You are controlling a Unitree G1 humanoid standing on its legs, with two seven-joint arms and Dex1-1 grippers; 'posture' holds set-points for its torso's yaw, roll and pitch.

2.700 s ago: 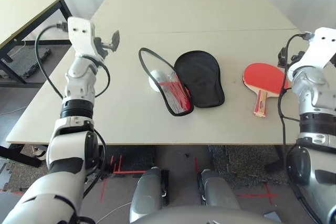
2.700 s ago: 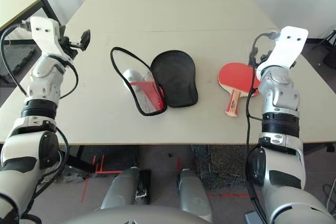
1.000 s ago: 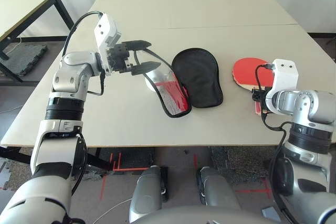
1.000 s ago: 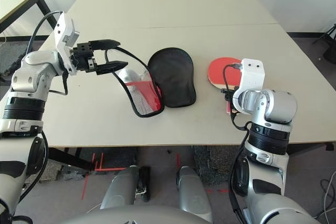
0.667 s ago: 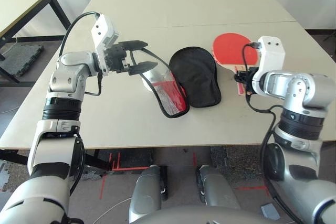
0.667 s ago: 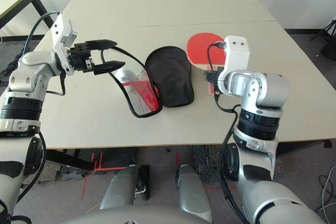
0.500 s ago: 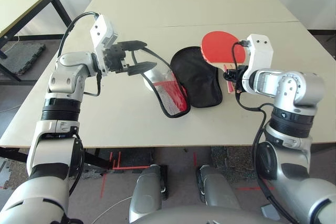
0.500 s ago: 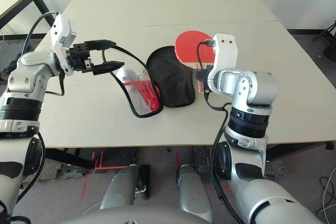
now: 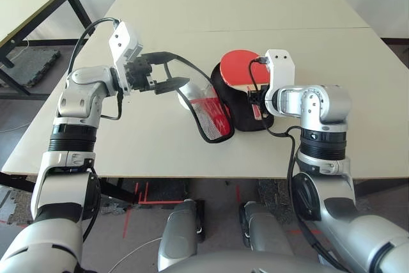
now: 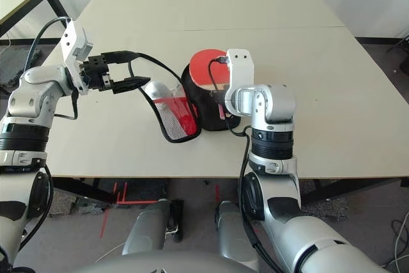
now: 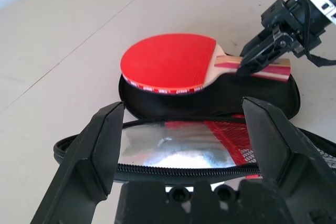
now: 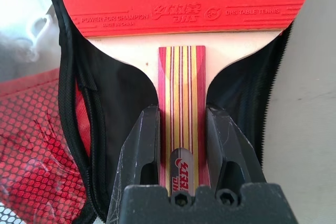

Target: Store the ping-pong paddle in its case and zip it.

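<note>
Red rubber marks the round face of the ping-pong paddle (image 12: 184,1), whose striped wooden handle runs straight back between the jaws of the right gripper (image 12: 182,140), which are closed narrowly on it. The long axis of the paddle lies along the line of these fingers, blade pointing away from the gripper, handle toward it. Directly beneath the blade and handle lies the black-lined half of the open case (image 9: 246,110), on the table (image 9: 358,94). The left gripper (image 11: 181,135) has its jaws spread wide; the raised red mesh flap (image 11: 231,142) of the case, with its zipper edge, lies between them, though contact cannot be told.
</note>
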